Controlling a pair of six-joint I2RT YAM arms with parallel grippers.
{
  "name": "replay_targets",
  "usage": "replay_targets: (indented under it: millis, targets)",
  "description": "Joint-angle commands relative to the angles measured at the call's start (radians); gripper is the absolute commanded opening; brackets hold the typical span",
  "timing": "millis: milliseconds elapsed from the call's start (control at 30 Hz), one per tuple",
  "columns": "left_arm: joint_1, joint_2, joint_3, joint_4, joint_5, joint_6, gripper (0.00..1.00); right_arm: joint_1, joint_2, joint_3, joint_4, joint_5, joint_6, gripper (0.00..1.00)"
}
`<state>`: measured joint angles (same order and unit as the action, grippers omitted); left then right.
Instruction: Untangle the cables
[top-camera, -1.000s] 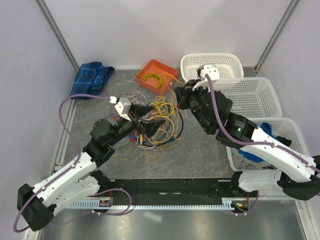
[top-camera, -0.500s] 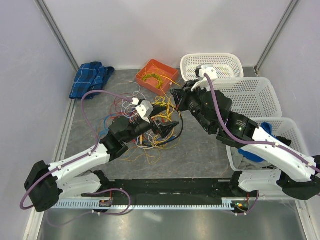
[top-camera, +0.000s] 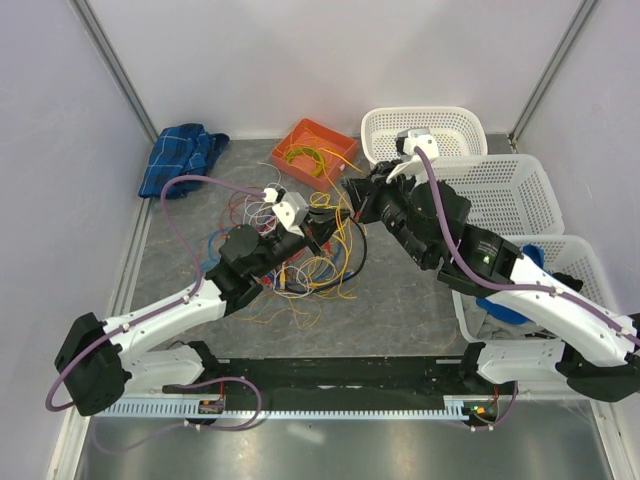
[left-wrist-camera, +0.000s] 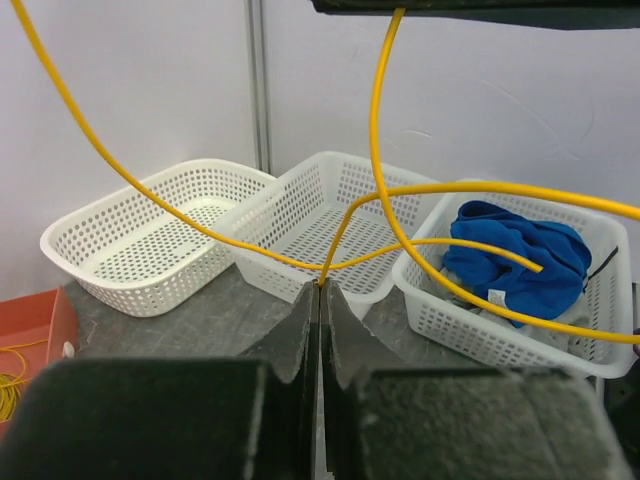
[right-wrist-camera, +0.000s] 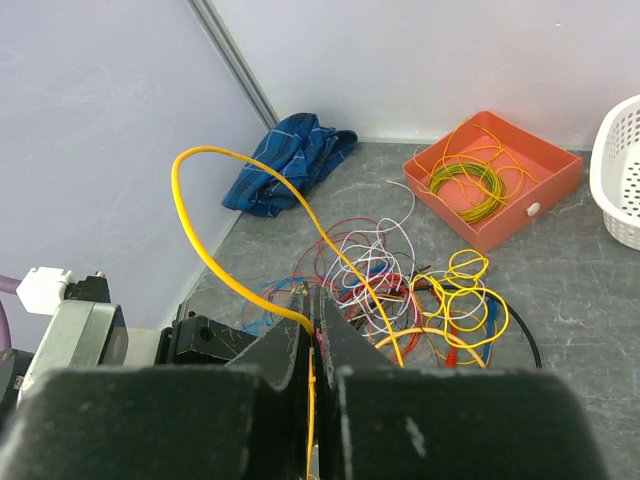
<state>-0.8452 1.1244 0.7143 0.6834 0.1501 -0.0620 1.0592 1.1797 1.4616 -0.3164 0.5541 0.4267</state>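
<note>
The cables (top-camera: 300, 262) lie in a loose tangle of yellow, red, white, blue and black wires on the grey table, also seen in the right wrist view (right-wrist-camera: 420, 290). My left gripper (top-camera: 320, 234) sits over the tangle's far right part. Its jaws (left-wrist-camera: 320, 290) are pressed together on a yellow cable (left-wrist-camera: 372, 130) that loops up and away toward the baskets. My right gripper (top-camera: 352, 190) hovers just behind it, and its jaws (right-wrist-camera: 316, 305) are shut on a yellow cable (right-wrist-camera: 215, 265) that arches up to the left.
An orange tray (top-camera: 300, 135) holding a coiled yellow-green wire sits at the back centre. A blue checked cloth (top-camera: 182, 158) lies at the back left. Three white baskets (top-camera: 470, 125) (top-camera: 525, 190) (top-camera: 580, 262) line the right side, the nearest holding a blue cloth (left-wrist-camera: 515, 250).
My left arm has swung right and forward over the tangle, and its gripper has gone from open to shut on a yellow cable. The right arm has barely moved.
</note>
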Motion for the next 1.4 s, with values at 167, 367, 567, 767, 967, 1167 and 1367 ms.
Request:
replay_targets:
  millis: [167, 367, 567, 767, 967, 1167, 1367]
  targets:
    - [-0.005, -0.090, 0.014, -0.054, -0.087, -0.022, 0.02, 0.001, -0.045, -0.015, 0.010, 0.033, -0.005, 0.00]
    - [-0.005, -0.187, 0.007, -0.292, -0.311, -0.082, 0.02, 0.001, -0.078, -0.032, 0.013, 0.067, -0.019, 0.00]
    - [-0.005, -0.297, -0.010, -0.528, -0.505, -0.173, 0.02, 0.002, -0.104, -0.047, 0.014, 0.098, -0.034, 0.00]
    - [-0.005, -0.400, 0.030, -0.725, -0.650, -0.249, 0.02, 0.001, -0.121, -0.078, 0.014, 0.154, -0.046, 0.00]
    - [-0.005, -0.439, 0.071, -0.873, -0.734, -0.248, 0.02, 0.001, -0.146, -0.101, 0.022, 0.214, -0.066, 0.00]
    - [-0.003, -0.452, 0.073, -0.959, -0.799, -0.268, 0.02, 0.005, -0.192, -0.104, 0.037, 0.265, -0.108, 0.00]
    - [-0.002, -0.454, 0.099, -1.009, -0.825, -0.279, 0.02, 0.002, -0.270, -0.129, 0.066, 0.352, -0.166, 0.00]
